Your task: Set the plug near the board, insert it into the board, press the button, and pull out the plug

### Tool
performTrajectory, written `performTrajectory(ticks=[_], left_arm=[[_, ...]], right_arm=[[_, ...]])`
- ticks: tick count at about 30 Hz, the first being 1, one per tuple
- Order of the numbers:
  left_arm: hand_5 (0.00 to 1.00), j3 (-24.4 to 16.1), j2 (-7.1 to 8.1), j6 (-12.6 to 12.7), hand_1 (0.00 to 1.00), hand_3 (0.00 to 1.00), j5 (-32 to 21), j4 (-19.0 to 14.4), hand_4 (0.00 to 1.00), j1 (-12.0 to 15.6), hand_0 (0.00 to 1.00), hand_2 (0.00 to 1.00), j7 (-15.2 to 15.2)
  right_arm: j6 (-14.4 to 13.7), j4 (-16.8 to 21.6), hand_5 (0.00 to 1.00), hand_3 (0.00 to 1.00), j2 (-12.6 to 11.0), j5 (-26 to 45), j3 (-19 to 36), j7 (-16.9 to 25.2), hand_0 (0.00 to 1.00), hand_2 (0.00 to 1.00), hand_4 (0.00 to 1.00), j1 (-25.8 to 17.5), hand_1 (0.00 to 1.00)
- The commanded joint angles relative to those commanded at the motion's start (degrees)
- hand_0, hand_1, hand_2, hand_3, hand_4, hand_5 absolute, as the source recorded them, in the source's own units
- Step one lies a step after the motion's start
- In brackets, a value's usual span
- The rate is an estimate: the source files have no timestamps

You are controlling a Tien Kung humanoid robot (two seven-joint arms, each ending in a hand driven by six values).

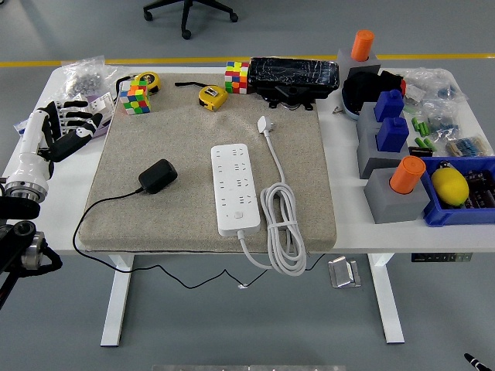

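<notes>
Black, blocky plug adapter (158,176) lies left of the white power strip (237,188) on the beige mat (302,147). Left hand (68,125), fingers spread and empty, hovers far-left; a grab could snag the trailing cord.

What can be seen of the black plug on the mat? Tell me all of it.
The black plug is a blocky adapter with rounded corners, matte plastic by its look. It lies flat on the beige mat, left of the white power strip and apart from it. A thin black cord leaves its near side, curving off the mat's left edge. Nothing grips it.
</notes>
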Motion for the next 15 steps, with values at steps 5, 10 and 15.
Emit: performTrajectory(ticks=[5,10,15], left_arm=[[0.288,-0.3,-0.18,-0.1,0.532,0.604,0.1,-0.2,0.799,0.1,0.468,0.561,0.1],[0.29,-0.9,-0.39,-0.1,0.533,0.604,0.2,-0.4,0.799,0.5,0.469,0.562,0.2],[0.29,-1.3,-0.5,-0.2,0.534,0.603,0.4,-0.8,0.798,0.6,0.469,0.562,0.3]], right_arm=[[0.0,0.0,0.591,0.571,0.0,-0.1,0.2,0.0,0.62,0.638,0.973,0.0,0.667],[0.1,-0.1,0.59,0.571,0.0,-0.2,0.3,-0.2,0.62,0.638,0.973,-0.2,0.667],[0.1,-0.2,0.591,0.571,0.0,-0.2,0.5,-0.2,0.62,0.638,0.973,-0.2,0.667]])
